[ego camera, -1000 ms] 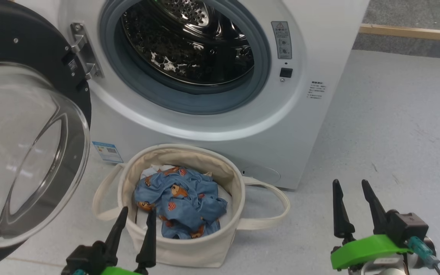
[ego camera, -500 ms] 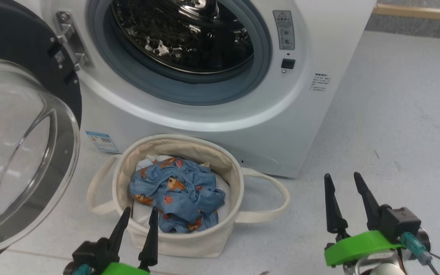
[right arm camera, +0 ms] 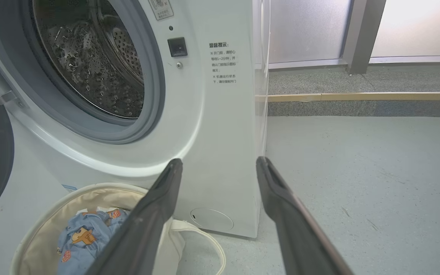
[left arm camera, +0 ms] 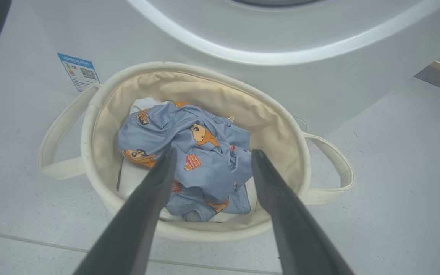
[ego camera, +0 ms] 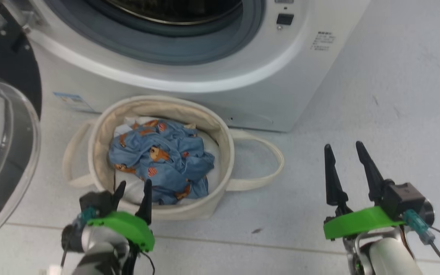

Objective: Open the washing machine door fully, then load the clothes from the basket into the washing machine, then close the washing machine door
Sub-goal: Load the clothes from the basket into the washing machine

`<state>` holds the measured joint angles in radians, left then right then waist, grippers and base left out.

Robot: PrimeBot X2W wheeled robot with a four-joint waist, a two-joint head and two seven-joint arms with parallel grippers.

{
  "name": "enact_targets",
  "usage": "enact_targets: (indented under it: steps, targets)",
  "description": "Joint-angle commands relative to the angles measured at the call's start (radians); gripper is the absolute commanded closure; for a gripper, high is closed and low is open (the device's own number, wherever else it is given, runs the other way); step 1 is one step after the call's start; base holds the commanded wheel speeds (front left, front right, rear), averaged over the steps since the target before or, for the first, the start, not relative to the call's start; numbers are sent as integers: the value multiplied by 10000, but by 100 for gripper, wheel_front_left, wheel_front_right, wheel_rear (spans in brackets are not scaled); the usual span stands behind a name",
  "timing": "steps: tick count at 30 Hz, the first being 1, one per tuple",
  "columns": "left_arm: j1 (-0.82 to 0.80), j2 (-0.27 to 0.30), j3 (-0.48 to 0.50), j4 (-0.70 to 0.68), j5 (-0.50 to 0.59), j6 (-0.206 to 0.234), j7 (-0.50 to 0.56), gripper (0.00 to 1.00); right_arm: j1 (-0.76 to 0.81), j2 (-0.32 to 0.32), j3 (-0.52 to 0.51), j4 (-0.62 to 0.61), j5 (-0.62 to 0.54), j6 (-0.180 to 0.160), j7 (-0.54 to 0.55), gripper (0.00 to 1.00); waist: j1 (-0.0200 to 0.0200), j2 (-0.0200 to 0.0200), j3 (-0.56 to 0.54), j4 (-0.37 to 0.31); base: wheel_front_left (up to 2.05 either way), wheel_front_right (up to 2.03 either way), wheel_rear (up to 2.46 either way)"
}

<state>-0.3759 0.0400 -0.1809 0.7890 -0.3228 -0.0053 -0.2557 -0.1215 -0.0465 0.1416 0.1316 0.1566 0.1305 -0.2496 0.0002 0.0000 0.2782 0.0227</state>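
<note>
The washing machine (ego camera: 243,91) stands open before me, its steel drum (right arm camera: 90,65) bare inside. Swung out to the left is the washing machine door (ego camera: 2,130), black-rimmed with a clear glass bowl. On the floor in front sits the cream basket (ego camera: 220,152) (left arm camera: 281,126) holding the clothes (ego camera: 159,160) (left arm camera: 204,152), blue fabric with brown bears, on top of a white piece. My left gripper (ego camera: 134,184) (left arm camera: 212,152) hangs open over the basket's near rim, pointing at the clothes, touching nothing. My right gripper (ego camera: 344,147) (right arm camera: 218,162) stands open over bare floor, right of the basket.
A blue label sticker (left arm camera: 78,70) is on the machine's lower front. The basket's loop handles (ego camera: 269,152) lie on the grey floor on both sides. A wooden strip (right arm camera: 357,97) and a grey wall post (right arm camera: 361,34) lie beyond the machine's right side.
The head view has tilted down, so the machine and basket slid up the picture. My left gripper has advanced toward the basket's near rim. Both grippers stay open.
</note>
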Motion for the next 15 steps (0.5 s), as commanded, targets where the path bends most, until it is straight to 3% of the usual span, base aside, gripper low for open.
enact_targets:
  steps: [1,7,15]
  targets:
    - [-970,103,181,764,-169,-40,51,0,-395,-37,162,-392,-195,2,-122,0,-2,0,939,-289,0,0,0]
    - [-2831,103,92,2973,-1257,-378,689,0,-806,-37,135,-544,-280,2,-122,0,-2,0,1976,-580,0,0,0]
    - [-4589,103,-312,4398,-2269,-395,1514,0,-1244,-37,154,-730,-247,2,-122,0,-2,0,3112,-900,0,0,0]
